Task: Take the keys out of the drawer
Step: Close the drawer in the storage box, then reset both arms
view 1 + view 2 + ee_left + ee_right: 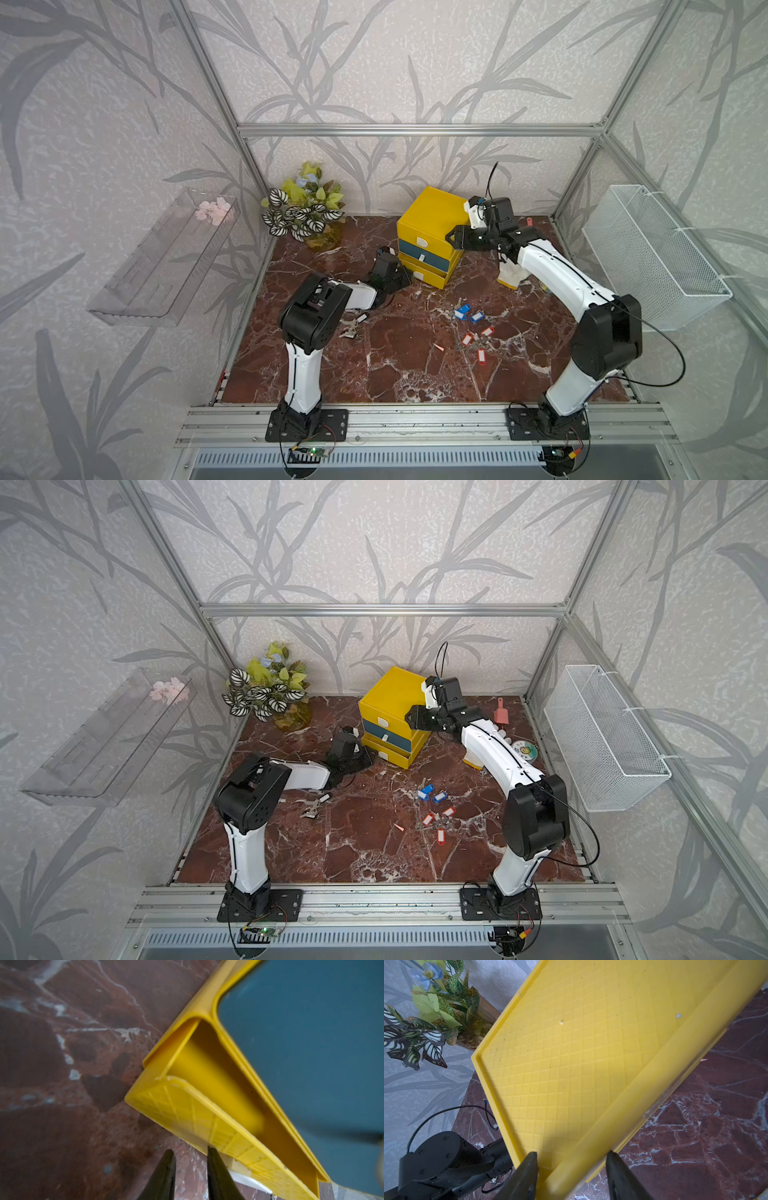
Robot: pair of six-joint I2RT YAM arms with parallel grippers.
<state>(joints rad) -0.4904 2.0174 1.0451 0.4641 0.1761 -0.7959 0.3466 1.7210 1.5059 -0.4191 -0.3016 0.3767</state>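
Observation:
The yellow drawer unit (432, 224) stands at the back of the table, with a blue middle drawer (311, 1043). Its bottom drawer (207, 1088) is pulled out a little, and the part of its inside that shows is bare yellow. The keys lie on the table: blue tags (465, 311) (430, 792), red tags (478, 340) (438, 823), and a black tag (360, 319) beside my left arm. My left gripper (189, 1149) is open at the bottom drawer's front, one finger touching it. My right gripper (571, 1152) is part open on the unit's top edge (571, 1064).
A potted plant (305, 212) stands at the back left. A pink scoop (500, 715) and a round disc (524, 751) lie behind my right arm. A wire basket (656, 253) hangs on the right wall, and a clear shelf (162, 257) on the left wall.

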